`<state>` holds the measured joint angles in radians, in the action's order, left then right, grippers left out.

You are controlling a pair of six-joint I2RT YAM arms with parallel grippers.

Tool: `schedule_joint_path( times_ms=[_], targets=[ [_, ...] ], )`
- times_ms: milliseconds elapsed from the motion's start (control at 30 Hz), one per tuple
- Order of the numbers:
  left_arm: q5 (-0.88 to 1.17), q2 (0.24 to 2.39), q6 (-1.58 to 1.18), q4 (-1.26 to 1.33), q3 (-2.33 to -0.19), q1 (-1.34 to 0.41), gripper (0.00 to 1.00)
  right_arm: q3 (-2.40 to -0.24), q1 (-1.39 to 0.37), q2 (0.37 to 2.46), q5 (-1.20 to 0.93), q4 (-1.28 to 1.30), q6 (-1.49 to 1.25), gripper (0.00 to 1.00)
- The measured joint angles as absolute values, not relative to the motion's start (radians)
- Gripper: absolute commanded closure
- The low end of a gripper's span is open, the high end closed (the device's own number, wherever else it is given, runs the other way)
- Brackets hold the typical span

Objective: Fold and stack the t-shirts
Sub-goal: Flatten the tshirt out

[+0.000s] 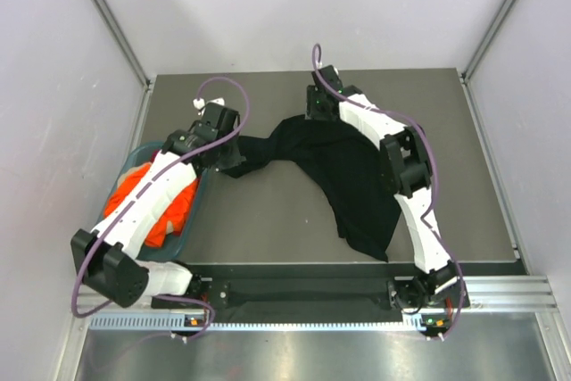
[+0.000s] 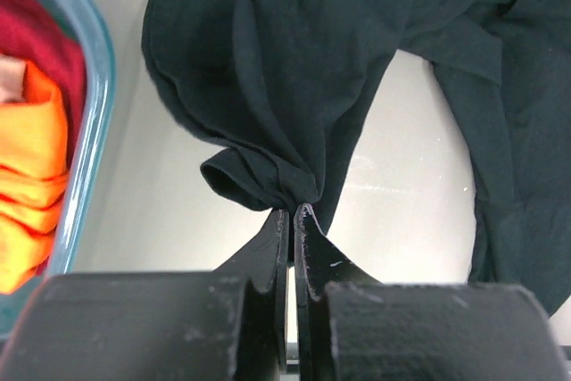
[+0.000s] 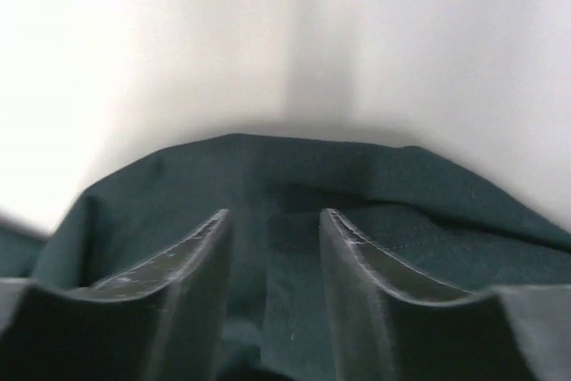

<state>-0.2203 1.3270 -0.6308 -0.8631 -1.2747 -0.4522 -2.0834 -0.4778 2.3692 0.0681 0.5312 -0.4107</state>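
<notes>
The left arm hides much of the orange t-shirt; picture edges crop the black t-shirt.

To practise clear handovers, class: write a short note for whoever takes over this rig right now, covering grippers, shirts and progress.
Left gripper: shut on a bunched edge of the black t-shirt.
Right gripper: jaws apart over the same shirt's far side, not visibly clamping.
Black t-shirt: crumpled on the table, unfolded.
Orange t-shirt: in the teal basket at the left.
Done: nothing folded or stacked.
To do: spread and fold the black one, fetch and fold the orange one, stack them.
</notes>
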Motion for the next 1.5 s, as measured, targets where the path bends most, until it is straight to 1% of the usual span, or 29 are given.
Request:
schedule_joint_path(
  times_ms=[67, 300, 400, 433, 500, 600, 667, 833, 900, 933, 1033, 1200, 1300, 1367, 1467, 1500],
  targets=[
    [-0.221, 1.297, -0.637, -0.869, -1.256, -0.452, 1.00, -2.083, -0.485, 2.386, 0.105, 0.526, -0.410, 0.64],
    [-0.225, 1.213, -0.654, -0.884, -1.228, -0.452, 1.00, -2.081, -0.493, 2.394, 0.218, 0.516, -0.384, 0.66],
    [-0.225, 1.196, -0.656, -0.888, -1.221, -0.452, 1.00, -2.078, -0.493, 2.394, 0.236, 0.516, -0.366, 0.59],
    [-0.224, 1.195, -0.656, -0.890, -1.220, -0.452, 1.00, -2.075, -0.493, 2.394, 0.236, 0.516, -0.361, 0.46],
    [-0.224, 1.193, -0.656, -0.892, -1.219, -0.452, 1.00, -2.074, -0.493, 2.395, 0.228, 0.516, -0.352, 0.43],
    [-0.224, 1.193, -0.656, -0.892, -1.217, -0.452, 1.00, -2.073, -0.496, 2.395, 0.211, 0.515, -0.333, 0.44],
    [-0.223, 1.193, -0.656, -0.892, -1.216, -0.452, 1.00, -2.069, -0.502, 2.395, 0.209, 0.515, -0.324, 0.52],
    [-0.221, 1.184, -0.660, -0.893, -1.214, -0.452, 1.00, -2.069, -0.521, 2.403, 0.230, 0.529, -0.313, 0.80],
    [-0.221, 1.175, -0.662, -0.893, -1.211, -0.452, 1.00, -2.069, -0.525, 2.405, 0.246, 0.536, -0.310, 0.85],
    [-0.221, 1.170, -0.663, -0.894, -1.208, -0.452, 1.00, -2.069, -0.526, 2.407, 0.259, 0.541, -0.307, 0.92],
    [-0.221, 1.160, -0.668, -0.898, -1.202, -0.452, 1.00, -2.069, -0.526, 2.407, 0.288, 0.548, -0.305, 1.00],
    [-0.221, 1.154, -0.672, -0.898, -1.198, -0.452, 1.00, -2.070, -0.516, 2.385, 0.317, 0.598, -0.306, 1.00],
    [-0.213, 1.155, -0.671, -0.898, -1.193, -0.452, 1.00, -2.069, -0.502, 2.318, 0.329, 0.658, -0.307, 1.00],
    [-0.199, 1.158, -0.671, -0.898, -1.192, -0.452, 1.00, -2.051, -0.483, 2.222, 0.334, 0.691, -0.307, 1.00],
    [-0.183, 1.180, -0.670, -0.897, -1.192, -0.452, 1.00, -1.948, -0.434, 1.994, 0.338, 0.738, -0.309, 1.00],
    [-0.176, 1.190, -0.670, -0.897, -1.192, -0.452, 1.00, -1.883, -0.406, 1.885, 0.331, 0.731, -0.310, 1.00]
  ],
)
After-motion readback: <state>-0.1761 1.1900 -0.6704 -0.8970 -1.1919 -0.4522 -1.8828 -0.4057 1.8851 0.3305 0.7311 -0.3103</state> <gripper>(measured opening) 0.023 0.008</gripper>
